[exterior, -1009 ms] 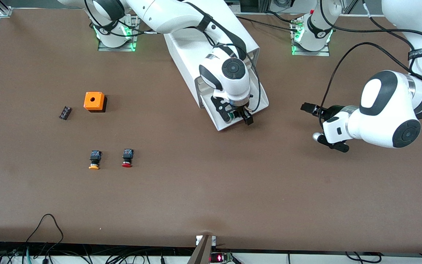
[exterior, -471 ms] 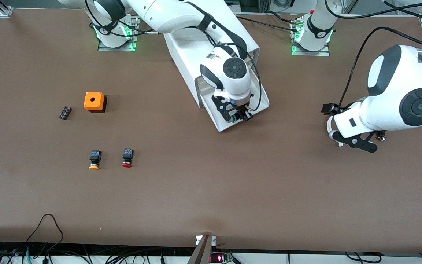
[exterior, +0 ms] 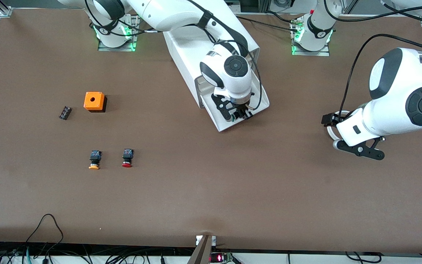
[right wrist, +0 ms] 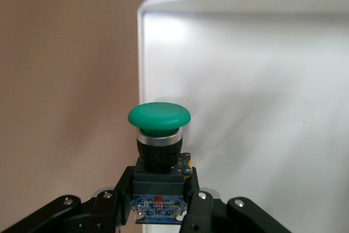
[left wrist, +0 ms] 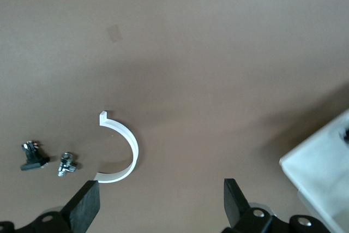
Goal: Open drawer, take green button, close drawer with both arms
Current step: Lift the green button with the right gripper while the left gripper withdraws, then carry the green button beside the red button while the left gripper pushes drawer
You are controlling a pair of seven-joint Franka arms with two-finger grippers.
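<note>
Over the drawer (exterior: 233, 121), right end effector (right wrist: 161, 203) clamping button (right wrist: 159, 129).

Pretty plain setup: one big brown tabletop (exterior: 203, 190) with a matte, slightly speckled surface. Black cables (exterior: 46, 253) bunch along the edge nearest the front camera, and green lights (exterior: 294, 40) glow farthest from it.

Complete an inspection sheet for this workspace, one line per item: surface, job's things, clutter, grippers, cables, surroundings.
Surface: brown table, bare in the middle.
Job's things: drawer pulled open from the white cabinet; green button in the right gripper, over the drawer.
Clutter: orange box, small black part, yellow-capped button, red-capped button, white curved clip.
Grippers: right shut on the button; left gripper open over the table, waiting.
Cables: black cables on both arms.
Surroundings: wires along the table's near edge.
</note>
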